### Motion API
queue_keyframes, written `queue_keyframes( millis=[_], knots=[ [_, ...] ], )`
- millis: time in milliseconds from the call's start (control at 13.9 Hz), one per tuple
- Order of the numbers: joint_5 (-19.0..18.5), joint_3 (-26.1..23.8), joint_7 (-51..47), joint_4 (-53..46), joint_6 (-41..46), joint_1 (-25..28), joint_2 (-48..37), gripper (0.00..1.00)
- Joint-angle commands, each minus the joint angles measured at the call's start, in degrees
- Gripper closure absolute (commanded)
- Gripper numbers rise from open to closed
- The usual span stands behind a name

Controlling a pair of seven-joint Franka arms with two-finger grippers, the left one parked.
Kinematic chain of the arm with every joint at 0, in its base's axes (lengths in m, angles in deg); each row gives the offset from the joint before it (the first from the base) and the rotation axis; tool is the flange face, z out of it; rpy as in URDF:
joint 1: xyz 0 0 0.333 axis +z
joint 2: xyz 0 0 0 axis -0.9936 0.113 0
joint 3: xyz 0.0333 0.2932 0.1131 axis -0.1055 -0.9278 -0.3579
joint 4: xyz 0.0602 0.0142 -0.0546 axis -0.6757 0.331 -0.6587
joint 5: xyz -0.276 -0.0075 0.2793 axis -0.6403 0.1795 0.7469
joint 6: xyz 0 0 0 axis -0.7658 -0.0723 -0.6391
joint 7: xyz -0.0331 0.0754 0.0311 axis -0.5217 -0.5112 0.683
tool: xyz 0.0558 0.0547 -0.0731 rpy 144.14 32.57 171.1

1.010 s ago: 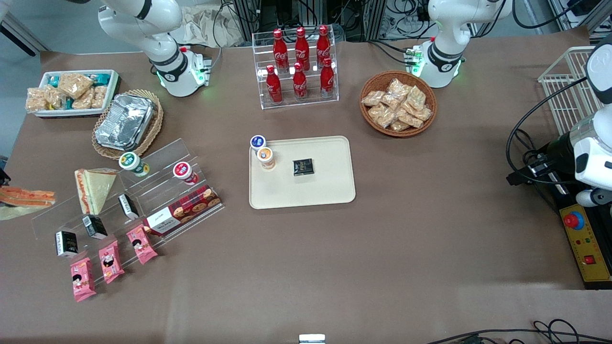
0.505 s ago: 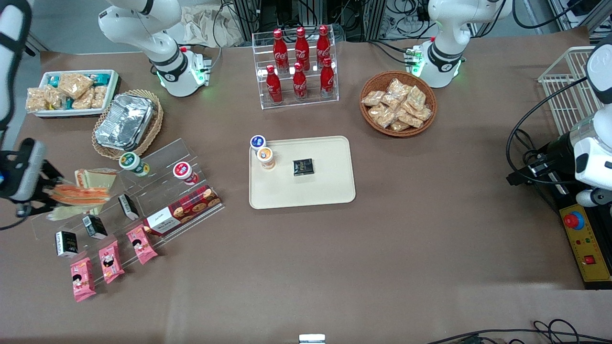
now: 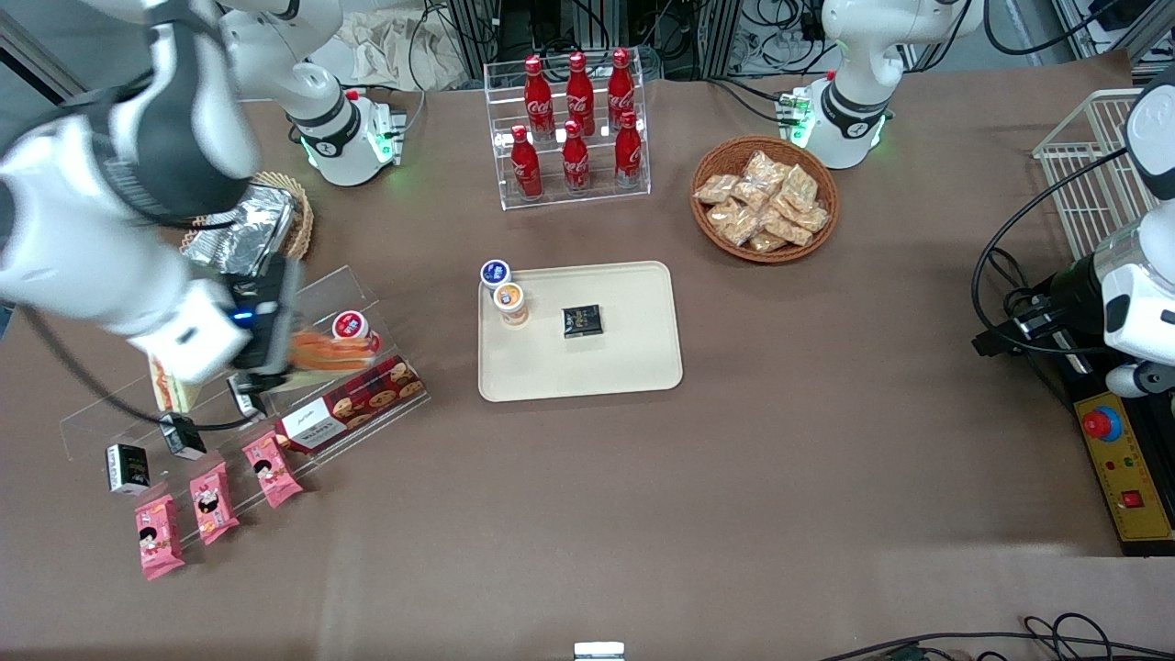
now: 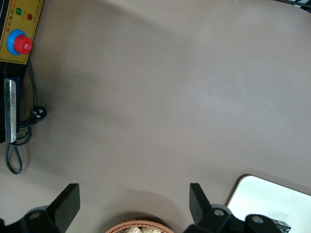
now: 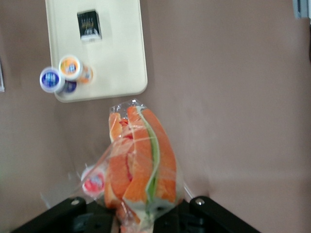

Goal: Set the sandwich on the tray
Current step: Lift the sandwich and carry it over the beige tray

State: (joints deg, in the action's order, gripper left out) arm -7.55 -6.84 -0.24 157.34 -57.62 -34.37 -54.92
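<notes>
The sandwich [image 3: 328, 352], a clear-wrapped wedge with a thick orange filling and a green streak, hangs in the air above the acrylic shelf [image 3: 367, 303], beside a red-lidded cup [image 3: 350, 325]. My gripper [image 3: 280, 353] is shut on its wrapped base, and the wedge tip sticks out toward the tray. In the right wrist view the sandwich [image 5: 141, 155] fills the space between the fingers of the gripper [image 5: 141, 216]. The cream tray [image 3: 633, 358] lies flat at the table's middle, a good way off toward the parked arm's end, and also shows as the tray [image 5: 121, 58] in the wrist view.
On the tray sit a black packet [image 3: 581, 320] and an orange-lidded cup [image 3: 509, 301]; a blue-lidded cup [image 3: 495, 273] stands at its corner. The shelf holds a biscuit box [image 3: 353, 401] and another wedge sandwich [image 3: 170, 387]. A cola rack [image 3: 574, 124] and a snack basket [image 3: 764, 197] stand farther from the camera.
My arm has carried the sandwich from the working arm's end of the table toward the tray; it now hangs over the acrylic shelf by the red-lidded cup.
</notes>
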Motion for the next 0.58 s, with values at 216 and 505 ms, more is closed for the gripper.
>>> queue_keyframes(
  millis=[216, 505],
  knots=[
    [-0.07, 0.73, -12.83, -0.06, -11.73, 14.46, 10.48, 1.00],
    [5.10, 0.73, -16.09, 0.55, -21.30, 20.90, 19.45, 1.00]
  ],
)
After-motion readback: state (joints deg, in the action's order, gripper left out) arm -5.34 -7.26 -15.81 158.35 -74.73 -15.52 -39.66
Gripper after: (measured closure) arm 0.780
